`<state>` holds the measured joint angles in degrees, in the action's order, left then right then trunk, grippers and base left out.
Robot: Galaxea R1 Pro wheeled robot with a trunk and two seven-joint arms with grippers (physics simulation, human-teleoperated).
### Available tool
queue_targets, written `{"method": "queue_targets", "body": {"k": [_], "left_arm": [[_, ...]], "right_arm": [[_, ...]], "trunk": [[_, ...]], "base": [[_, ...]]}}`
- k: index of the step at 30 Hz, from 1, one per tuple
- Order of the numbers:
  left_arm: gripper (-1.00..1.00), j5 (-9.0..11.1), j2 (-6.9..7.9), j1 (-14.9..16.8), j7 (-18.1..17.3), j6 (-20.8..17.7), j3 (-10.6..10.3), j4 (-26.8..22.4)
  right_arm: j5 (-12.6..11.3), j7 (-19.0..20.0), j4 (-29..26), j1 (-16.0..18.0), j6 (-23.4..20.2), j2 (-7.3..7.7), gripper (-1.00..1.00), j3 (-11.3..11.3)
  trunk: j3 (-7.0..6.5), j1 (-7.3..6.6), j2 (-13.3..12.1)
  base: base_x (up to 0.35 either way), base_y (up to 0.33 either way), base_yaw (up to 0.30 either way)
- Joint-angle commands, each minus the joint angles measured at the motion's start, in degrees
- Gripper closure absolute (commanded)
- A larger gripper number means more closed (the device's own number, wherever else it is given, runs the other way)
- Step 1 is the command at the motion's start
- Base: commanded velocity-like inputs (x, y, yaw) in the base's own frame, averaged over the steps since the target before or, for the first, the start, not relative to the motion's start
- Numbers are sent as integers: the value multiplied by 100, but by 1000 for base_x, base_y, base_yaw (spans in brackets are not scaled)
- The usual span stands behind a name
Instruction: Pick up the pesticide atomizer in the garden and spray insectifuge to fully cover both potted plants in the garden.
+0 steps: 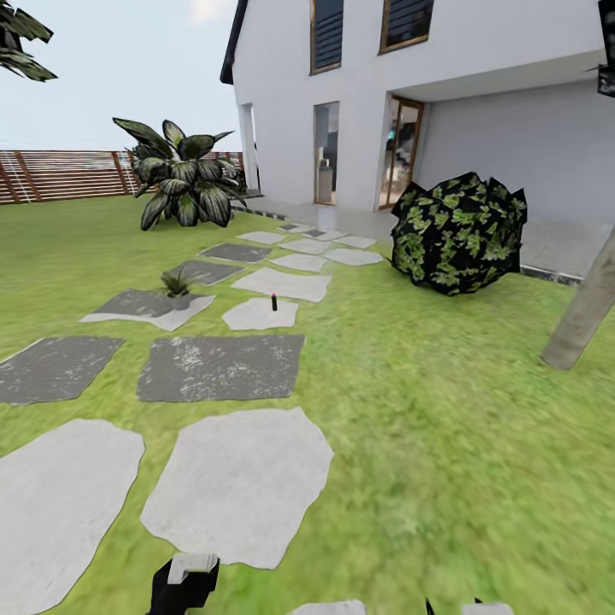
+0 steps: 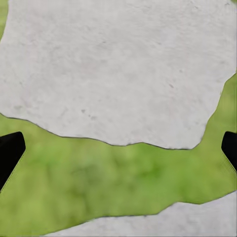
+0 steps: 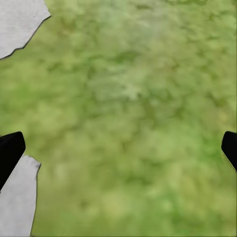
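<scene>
Far ahead in the head view, a small dark upright object [image 1: 274, 301], apparently the pesticide atomizer, stands on a white stepping stone [image 1: 259, 315]. To its left, one potted plant [image 1: 178, 286], a small green rosette, sits on a grey stone; no whitish specks can be made out at this distance. The second potted plant is out of view. My left gripper [image 2: 118, 153] is open over a white stone's edge and grass. Over bare lawn, my right gripper [image 3: 118, 153] is open, its black fingertips [image 3: 10, 150] wide apart. Both hold nothing.
Stepping stones [image 1: 239, 483] lead across the lawn toward a white house [image 1: 410, 94]. A big dark-leaved shrub [image 1: 182, 175] stands by the slatted fence [image 1: 60, 175]. A round clipped bush [image 1: 459, 231] and a tree trunk [image 1: 585, 307] are to the right.
</scene>
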<state>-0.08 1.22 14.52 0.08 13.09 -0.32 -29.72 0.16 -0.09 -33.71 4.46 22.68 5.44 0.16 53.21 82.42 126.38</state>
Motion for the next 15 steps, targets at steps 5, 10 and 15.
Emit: {"method": "queue_targets", "body": {"k": [5,10,15], "left_arm": [[-100,-1,1,3,1,18,-5,8],[-100,-1,-1,0,1,18,-10,10],[-100,-1,-3,2,1,18,-11,11]], "right_arm": [[1,-6,5,3,14,1,-100,-3],[1,-8,5,3,15,1,-100,-6],[1,-8,4,3,14,1,-100,-7]], "trunk": [[26,2,2],[64,2,2],[107,2,2]], "base": [[339,0,0],[339,0,0],[339,0,0]]}}
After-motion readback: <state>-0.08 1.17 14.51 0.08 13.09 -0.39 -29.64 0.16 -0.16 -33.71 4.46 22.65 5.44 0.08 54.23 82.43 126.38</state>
